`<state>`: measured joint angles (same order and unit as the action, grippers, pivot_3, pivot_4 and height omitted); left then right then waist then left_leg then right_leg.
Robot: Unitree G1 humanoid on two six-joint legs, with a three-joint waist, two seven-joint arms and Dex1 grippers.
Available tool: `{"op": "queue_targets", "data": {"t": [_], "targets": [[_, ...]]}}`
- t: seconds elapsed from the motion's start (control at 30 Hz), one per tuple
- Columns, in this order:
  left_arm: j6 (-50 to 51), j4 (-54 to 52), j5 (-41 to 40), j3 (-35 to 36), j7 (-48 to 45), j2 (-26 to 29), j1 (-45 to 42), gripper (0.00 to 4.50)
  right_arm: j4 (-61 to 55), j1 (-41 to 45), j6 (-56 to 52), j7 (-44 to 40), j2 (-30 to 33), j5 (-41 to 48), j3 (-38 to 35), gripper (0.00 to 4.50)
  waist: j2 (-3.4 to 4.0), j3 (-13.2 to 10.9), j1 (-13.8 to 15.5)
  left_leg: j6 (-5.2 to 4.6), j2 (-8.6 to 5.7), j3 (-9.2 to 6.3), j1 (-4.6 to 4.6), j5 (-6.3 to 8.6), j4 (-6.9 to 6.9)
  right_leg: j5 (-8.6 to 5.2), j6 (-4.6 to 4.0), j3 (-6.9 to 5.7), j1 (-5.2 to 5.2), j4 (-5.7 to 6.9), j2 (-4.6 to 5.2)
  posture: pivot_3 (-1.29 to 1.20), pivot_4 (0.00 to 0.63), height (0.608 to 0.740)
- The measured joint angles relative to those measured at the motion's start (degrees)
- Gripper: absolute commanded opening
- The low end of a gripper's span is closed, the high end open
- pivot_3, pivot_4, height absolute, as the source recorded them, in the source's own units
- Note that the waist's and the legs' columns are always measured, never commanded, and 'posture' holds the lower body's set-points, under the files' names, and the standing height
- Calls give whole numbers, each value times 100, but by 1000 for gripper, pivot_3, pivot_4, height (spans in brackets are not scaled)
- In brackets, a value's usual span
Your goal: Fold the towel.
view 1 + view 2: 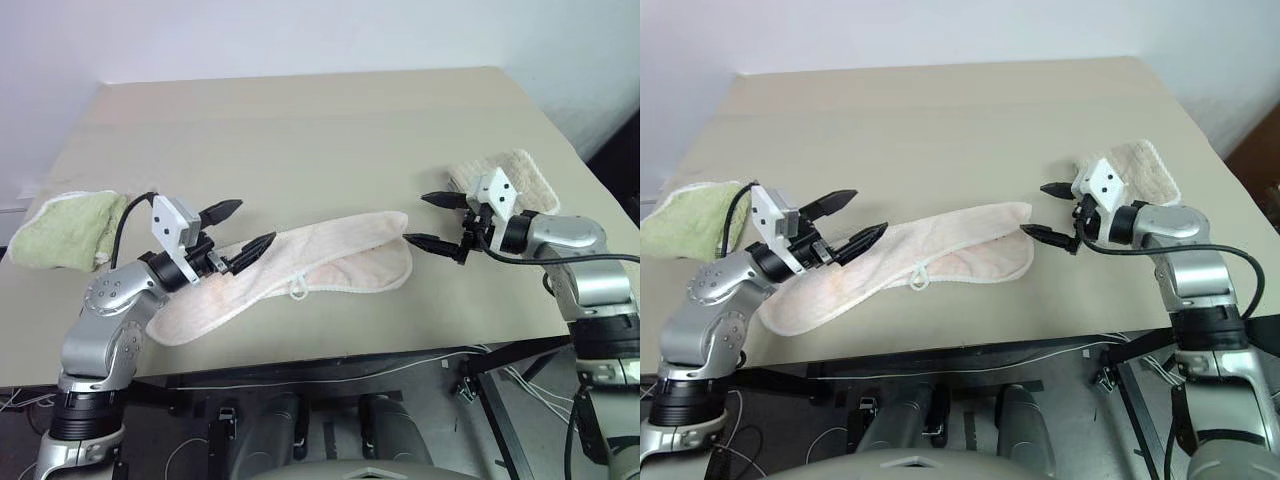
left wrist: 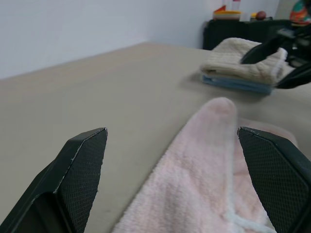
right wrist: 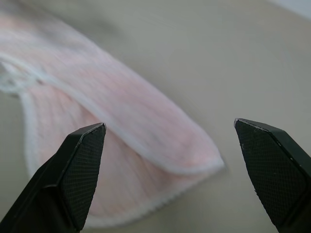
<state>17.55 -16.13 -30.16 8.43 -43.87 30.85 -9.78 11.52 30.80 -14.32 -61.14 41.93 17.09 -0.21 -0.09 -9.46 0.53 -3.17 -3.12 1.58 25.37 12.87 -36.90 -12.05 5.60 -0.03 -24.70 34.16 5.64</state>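
— Where is the long pale pink terry towel with the white hem now?

— It lies on the wide beige table, near the front edge, as a long narrow band. One end points to about four o'clock from the left arm... no, let me say it better: seen from the table's middle, the band runs from about eight o'clock up to about four o'clock. It looks already doubled along its length, because in the right wrist view one layer rests on another. A small white loop sticks out on the near hem.

— And the two arms, why do they stand so?

— I think they are placed one at each end, to take both ends of the band. The left gripper hovers over the left part of the towel, its two black fingers spread wide, and it holds nothing. The right gripper is just beside the rounded right end, at about three o'clock from it, also wide open and empty.

— What are the other cloths?

— A light green towel lies at the table's left edge, at nine o'clock from the pink one. A folded beige waffle-textured towel sits behind the right gripper, at about two o'clock. In my judgement they are put aside so the middle is free for folding.

— So the next fold is not begun?

— It seems not; no finger touches the cloth yet.
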Motion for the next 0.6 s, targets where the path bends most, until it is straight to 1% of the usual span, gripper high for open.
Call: {"op": "queue_targets", "data": {"t": [0.1,0.23,0.37,0.47,0.6], "targets": [[-36,1,38,-125,-23,-73,96,4500,410,226,353,3,-2,-343,185,4459,0,0,1,0,0,0,0,0,-1,0,0,-1,1,2,0,0,150,740],[-168,1,103,-308,-126,-160,186,4500,1117,559,1289,80,-4,-1076,574,4459,1,0,-7,0,0,0,-1,0,-3,0,-1,-1,2,1,-1,0,150,740],[-345,33,205,-329,-217,-200,279,4500,1718,915,1754,256,-53,-1543,769,4459,1,0,-35,2,0,1,0,-1,-1,0,0,-1,-2,3,-2,0,150,740],[-438,36,287,-385,-220,-245,322,4500,1979,1033,1935,293,-131,-1693,832,4459,1,0,-34,2,0,0,-1,-1,-2,1,0,-1,0,3,-2,0,150,740],[-518,41,439,-552,-215,-293,323,4500,2040,1054,2100,284,-292,-1720,880,4459,2,0,-36,2,0,0,-1,-2,-2,1,0,-1,-1,4,-3,0,150,740]]}}
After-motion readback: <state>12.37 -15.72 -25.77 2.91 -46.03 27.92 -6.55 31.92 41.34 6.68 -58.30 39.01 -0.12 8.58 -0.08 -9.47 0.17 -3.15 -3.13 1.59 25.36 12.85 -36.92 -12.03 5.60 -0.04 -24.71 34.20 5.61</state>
